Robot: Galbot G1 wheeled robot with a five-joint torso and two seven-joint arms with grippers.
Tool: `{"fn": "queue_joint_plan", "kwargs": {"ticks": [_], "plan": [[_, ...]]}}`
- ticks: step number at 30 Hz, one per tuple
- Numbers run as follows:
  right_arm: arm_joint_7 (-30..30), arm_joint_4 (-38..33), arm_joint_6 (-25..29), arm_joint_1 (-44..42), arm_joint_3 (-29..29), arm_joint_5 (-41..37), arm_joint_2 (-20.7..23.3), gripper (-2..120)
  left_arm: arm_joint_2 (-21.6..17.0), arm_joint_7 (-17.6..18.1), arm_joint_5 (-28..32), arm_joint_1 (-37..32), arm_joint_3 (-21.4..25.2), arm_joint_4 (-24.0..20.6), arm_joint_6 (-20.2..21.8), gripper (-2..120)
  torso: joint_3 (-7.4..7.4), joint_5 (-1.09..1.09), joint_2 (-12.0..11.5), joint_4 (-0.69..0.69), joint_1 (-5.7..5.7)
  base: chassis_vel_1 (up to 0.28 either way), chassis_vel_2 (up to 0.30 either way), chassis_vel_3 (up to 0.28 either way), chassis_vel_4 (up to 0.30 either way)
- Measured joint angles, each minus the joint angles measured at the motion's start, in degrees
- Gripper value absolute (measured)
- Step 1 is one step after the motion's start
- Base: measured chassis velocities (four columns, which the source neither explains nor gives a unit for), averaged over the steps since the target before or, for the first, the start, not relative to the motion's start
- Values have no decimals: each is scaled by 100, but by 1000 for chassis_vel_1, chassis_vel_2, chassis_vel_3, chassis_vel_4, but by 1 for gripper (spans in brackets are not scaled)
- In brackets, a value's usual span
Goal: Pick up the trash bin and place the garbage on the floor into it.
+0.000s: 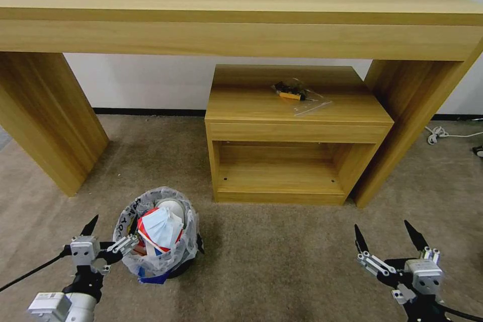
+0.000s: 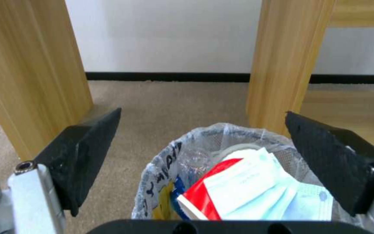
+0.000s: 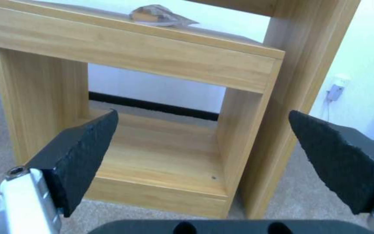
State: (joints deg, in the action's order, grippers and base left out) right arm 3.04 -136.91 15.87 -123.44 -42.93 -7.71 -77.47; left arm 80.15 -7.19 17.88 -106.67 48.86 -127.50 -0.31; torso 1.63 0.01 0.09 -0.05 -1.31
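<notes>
a: the left gripper (image 1: 114,234) is being held with its fingers spread wide, just beside the trash bin (image 1: 157,256), nothing being gripped.

b: and the bin?

a: it is standing on the floor (image 1: 282,256), filled with garbage (image 1: 161,229). the right gripper (image 1: 386,236) is being kept wide apart too, near the small shelf (image 1: 297,133).

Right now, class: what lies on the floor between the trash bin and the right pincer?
Nothing: in the head view, the stretch of floor between the trash bin and the open right pincer is bare beige carpet.
</notes>
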Motion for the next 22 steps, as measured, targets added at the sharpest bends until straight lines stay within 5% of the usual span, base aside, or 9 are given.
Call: {"fn": "queue_joint_plan", "kwargs": {"ticks": [22], "plan": [[-16,13,-28,24,3,-14,3,100,-10,1,14,10,-1,6,23,100,0,0,-1,0,0,0,0,0,0]]}}
